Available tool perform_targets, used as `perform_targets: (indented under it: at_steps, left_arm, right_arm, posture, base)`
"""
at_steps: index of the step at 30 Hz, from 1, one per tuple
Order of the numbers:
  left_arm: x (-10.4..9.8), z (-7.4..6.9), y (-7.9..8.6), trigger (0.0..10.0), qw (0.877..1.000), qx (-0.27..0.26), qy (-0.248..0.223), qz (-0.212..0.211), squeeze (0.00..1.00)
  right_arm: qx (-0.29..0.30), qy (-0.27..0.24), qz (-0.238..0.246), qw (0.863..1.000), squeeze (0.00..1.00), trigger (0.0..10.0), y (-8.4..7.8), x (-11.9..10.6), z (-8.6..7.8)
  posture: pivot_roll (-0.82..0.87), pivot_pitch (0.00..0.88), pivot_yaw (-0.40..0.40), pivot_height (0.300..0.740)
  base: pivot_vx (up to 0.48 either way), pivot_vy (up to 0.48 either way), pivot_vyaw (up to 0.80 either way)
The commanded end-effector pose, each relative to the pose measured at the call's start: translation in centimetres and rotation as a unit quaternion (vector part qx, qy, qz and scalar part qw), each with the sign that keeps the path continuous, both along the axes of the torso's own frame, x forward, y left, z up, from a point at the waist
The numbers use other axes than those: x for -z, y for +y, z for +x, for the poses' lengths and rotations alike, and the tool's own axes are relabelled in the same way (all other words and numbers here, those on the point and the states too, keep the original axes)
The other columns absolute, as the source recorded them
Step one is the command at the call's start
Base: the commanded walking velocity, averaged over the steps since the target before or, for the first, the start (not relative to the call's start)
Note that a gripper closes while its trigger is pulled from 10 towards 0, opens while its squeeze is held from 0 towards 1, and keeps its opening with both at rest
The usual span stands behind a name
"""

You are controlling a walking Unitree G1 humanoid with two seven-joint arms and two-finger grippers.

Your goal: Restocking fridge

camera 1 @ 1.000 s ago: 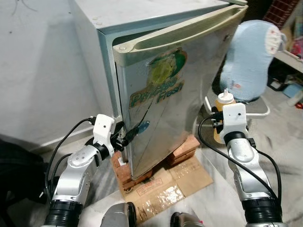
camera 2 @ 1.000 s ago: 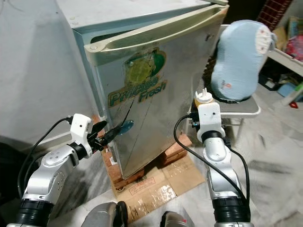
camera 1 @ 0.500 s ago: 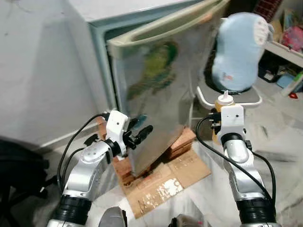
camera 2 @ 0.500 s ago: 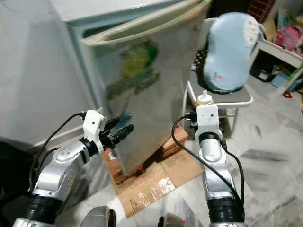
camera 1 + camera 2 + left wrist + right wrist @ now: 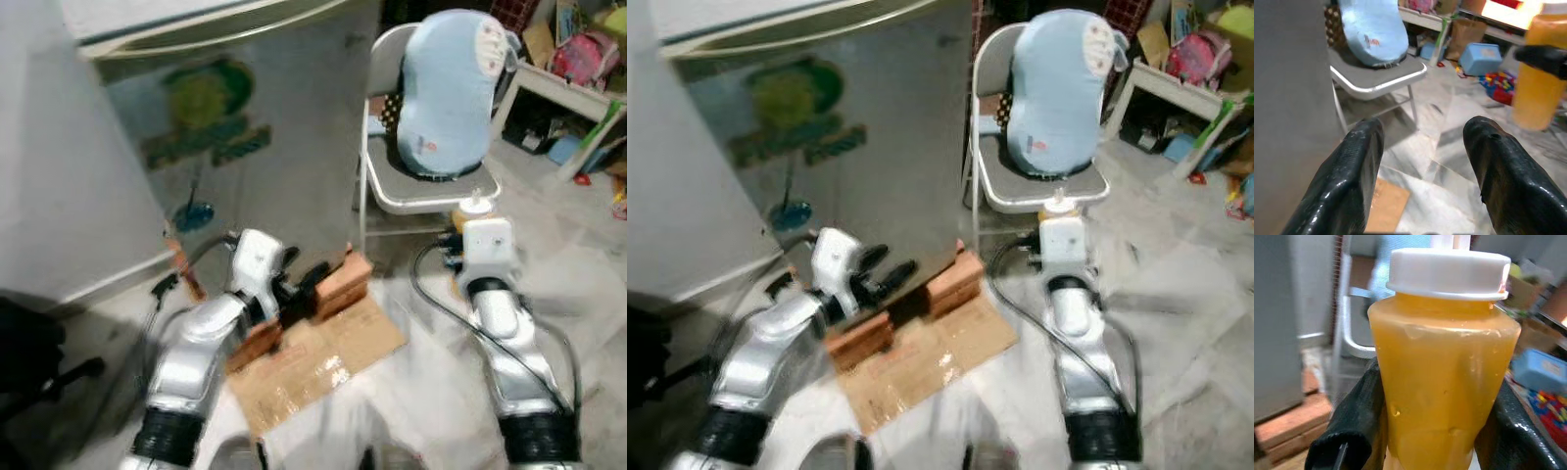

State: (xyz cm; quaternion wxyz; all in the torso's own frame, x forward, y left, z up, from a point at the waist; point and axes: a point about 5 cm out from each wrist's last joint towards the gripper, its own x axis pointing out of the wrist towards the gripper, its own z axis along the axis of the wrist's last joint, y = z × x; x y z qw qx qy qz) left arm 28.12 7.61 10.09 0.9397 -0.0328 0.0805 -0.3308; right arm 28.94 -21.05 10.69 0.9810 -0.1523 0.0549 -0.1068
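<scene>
You had the right hand clenched around the upright orange bottle, right of the fridge door; your released left hand was nearer it.

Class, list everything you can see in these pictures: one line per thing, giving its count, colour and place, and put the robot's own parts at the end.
fridge: one, silver-grey with a green logo, ahead on the robot's left.
bricks: a few, reddish, under the fridge's front corner.
cardboard: one flattened sheet, brown, on the floor before the bricks.
chair: one, white-framed with a grey seat, right of the fridge.
cushion: one, light blue, upright on the chair seat.
clutter: several coloured items, far right by a low shelf; too blurred to name.
bottle: one, orange with a white cap, between the right gripper's fingers.
left gripper: one, black, open, near the bricks.
right gripper: one, black, shut on the bottle, before the chair.
</scene>
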Motion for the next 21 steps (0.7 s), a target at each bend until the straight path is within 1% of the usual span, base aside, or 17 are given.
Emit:
perform_targets:
  at_steps: [1, 4, 6, 9, 14, 19, 21]
  left_arm:
    - [0.5, 0.5, 2.3, 10.0, 0.998, -0.063, -0.003, 0.025, 0.00]
    - [0.6, 0.6, 3.7, 10.0, 0.995, -0.102, 0.008, 0.015, 0.00]
    - [0.7, 0.4, 4.4, 10.0, 0.993, -0.113, 0.010, 0.016, 0.00]
    - [1.0, -0.1, 5.0, 10.0, 0.993, -0.118, 0.013, 0.019, 0.00]
    - [1.5, -0.5, 5.4, 10.0, 0.992, -0.123, 0.016, 0.025, 0.00]
    - [1.3, -0.2, 5.4, 10.0, 0.991, -0.132, 0.012, 0.023, 0.00]
    - [0.9, 0.2, 5.5, 10.0, 0.990, -0.141, 0.004, 0.022, 0.00]
  right_arm:
    - [-0.005, -0.007, 0.000, 1.000, 0.00, 10.0, 0.5, -0.4, 0.2]
    - [-0.001, -0.002, 0.012, 1.000, 0.00, 10.0, 0.4, -0.1, 0.1]
    - [-0.002, 0.005, 0.016, 1.000, 0.00, 10.0, 0.4, 0.1, 0.2]
    - [-0.005, 0.007, 0.017, 1.000, 0.00, 10.0, 0.5, 0.1, 0.3]
    - [-0.009, 0.006, 0.018, 1.000, 0.00, 10.0, 0.6, 0.0, 0.5]
    - [-0.012, 0.005, 0.017, 1.000, 0.00, 10.0, 0.5, -0.1, 0.6]
    - [-0.012, 0.004, 0.015, 1.000, 0.00, 10.0, 0.4, -0.2, 0.5]
  posture:
    - [-0.01, 0.069, 0.004, 0.740]
    - [-0.01, 0.068, 0.001, 0.740]
    - [-0.01, 0.068, -0.001, 0.740]
    - [-0.01, 0.067, -0.006, 0.740]
    - [-0.01, 0.065, -0.009, 0.740]
    - [-0.01, 0.066, -0.012, 0.740]
    - [-0.01, 0.068, -0.011, 0.740]
  base:
    - [0.000, 0.000, 0.00]
    - [0.000, 0.000, 0.00]
    - [0.000, 0.000, 0.00]
    - [0.000, 0.480, -0.76]
    - [0.000, 0.480, -0.79]
    - [0.000, 0.480, 0.00]
    - [0.000, 0.480, 0.00]
